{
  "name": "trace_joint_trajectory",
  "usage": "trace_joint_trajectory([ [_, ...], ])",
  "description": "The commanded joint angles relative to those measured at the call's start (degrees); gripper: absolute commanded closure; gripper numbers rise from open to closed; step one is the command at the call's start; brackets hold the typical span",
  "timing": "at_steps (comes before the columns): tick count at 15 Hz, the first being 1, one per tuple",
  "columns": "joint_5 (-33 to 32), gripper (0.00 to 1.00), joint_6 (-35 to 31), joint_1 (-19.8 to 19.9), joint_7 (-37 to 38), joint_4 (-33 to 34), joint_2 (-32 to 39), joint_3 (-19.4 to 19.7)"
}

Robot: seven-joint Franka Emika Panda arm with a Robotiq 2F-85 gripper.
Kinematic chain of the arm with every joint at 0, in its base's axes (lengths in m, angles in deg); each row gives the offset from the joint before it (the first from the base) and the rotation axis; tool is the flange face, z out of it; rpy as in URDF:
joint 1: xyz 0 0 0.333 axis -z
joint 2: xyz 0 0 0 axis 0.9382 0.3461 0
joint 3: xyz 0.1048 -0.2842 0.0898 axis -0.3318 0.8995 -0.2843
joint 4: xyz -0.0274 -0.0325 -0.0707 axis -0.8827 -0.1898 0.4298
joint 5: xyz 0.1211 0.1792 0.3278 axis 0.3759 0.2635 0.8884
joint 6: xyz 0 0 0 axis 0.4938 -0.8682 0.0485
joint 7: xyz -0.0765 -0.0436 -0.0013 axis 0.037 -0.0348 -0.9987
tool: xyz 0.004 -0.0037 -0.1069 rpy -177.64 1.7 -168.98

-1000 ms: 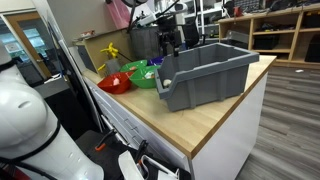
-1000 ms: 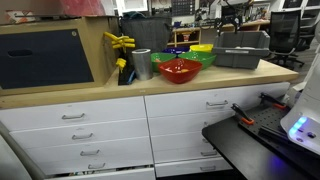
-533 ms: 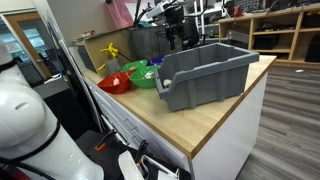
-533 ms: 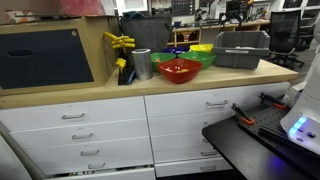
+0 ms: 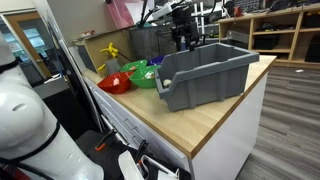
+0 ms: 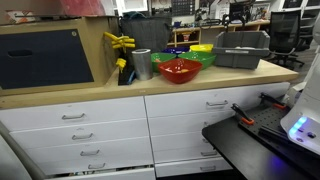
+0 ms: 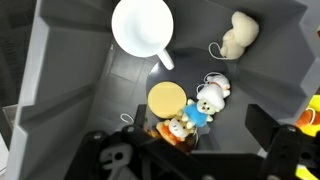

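As the arm lifts and slides along the counter (image 5: 215, 122), the gripper (image 5: 184, 36) now hangs higher than a second ago and squarely over the grey bin (image 5: 210, 78). Fingers are spread wide with nothing between them! That shift puts the bin's contents right below: in the wrist view, a yellow disc (image 7: 167, 98) and a little plush toy (image 7: 207, 100) lie nearest, with a white cup (image 7: 142, 28) further off.
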Motion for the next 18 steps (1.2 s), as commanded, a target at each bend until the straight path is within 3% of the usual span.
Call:
trace_joint_trajectory([
  [1,0.0,0.0,0.2,-0.1,0.0,0.2,0.0,0.1],
  [4,0.0,0.0,0.2,-0.1,0.0,0.2,0.0,0.1],
  [11,-0.9,0.0,-4.1,-0.6,4.1,-6.6,-1.3,0.1],
  [18,-2.0,0.0,-5.5,-0.6,8.2,-6.9,1.5,0.3],
])
